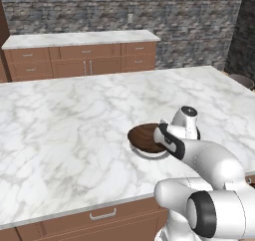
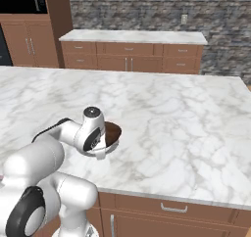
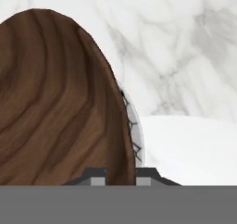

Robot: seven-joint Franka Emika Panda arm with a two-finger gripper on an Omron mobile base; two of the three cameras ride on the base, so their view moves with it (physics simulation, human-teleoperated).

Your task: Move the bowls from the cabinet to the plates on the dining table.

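Dining table [image 1: 60,135]: wide marble slab.
Plate [image 1: 149,155]: pale rim near the table's front edge, under the bowl.
Dark wooden bowl [image 1: 144,137]: over the plate, apparently resting on or just above it.
Gripper [image 3: 119,174]: closed on the bowl's rim, not yet released.
Progress: this bowl looks all but delivered, release outstanding. Cream bowl: location cannot be told, judged left to do.

A dark grey stone wall [image 1: 149,6] backs a marble-topped counter [image 1: 82,38] over brown wooden drawers [image 2: 128,56].
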